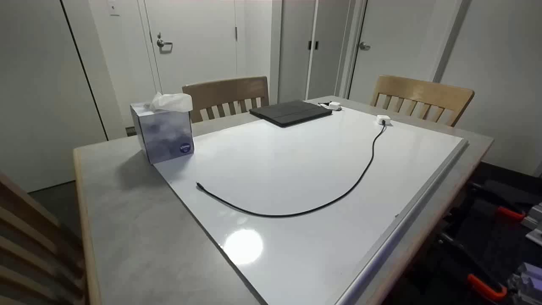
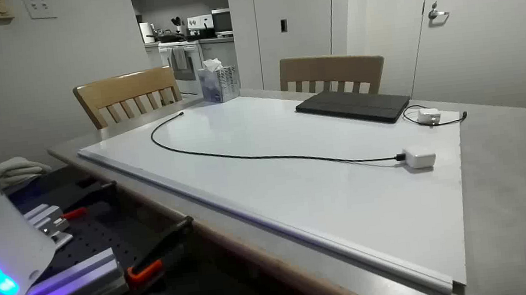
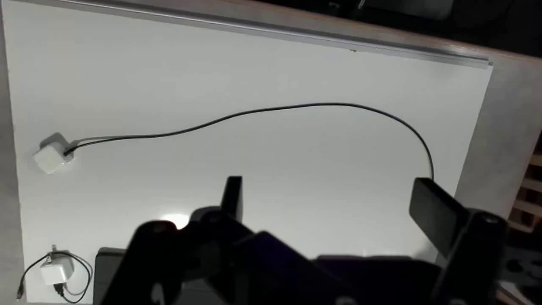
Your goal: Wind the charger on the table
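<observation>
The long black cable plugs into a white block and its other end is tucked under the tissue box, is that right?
Not under the tissue box: its other end lies apart from it on the white surface, as both exterior views show. The long black cable does plug into a white block.

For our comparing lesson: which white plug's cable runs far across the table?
The plug farther from the black slab: its cable sweeps wide. The other plug has its own curled close to it.
</observation>
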### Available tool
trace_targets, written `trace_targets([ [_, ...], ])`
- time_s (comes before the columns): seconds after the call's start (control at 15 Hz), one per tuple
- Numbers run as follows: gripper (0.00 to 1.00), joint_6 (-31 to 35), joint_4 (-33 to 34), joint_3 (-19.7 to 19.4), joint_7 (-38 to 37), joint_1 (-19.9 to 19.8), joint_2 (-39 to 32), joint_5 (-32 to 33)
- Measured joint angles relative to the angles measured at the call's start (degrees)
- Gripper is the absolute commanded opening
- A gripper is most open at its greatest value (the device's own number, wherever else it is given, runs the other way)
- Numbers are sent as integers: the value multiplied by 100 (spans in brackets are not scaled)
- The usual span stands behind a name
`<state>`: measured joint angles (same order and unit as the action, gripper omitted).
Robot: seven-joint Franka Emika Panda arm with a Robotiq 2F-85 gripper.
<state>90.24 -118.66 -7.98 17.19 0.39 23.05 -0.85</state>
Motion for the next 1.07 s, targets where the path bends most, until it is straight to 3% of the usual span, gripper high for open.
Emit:
trace_targets([
  [0.67,100,-12,60,123,-63,-3,278,75],
  [1.07,100,-7,67,48,180,-3,18,74],
])
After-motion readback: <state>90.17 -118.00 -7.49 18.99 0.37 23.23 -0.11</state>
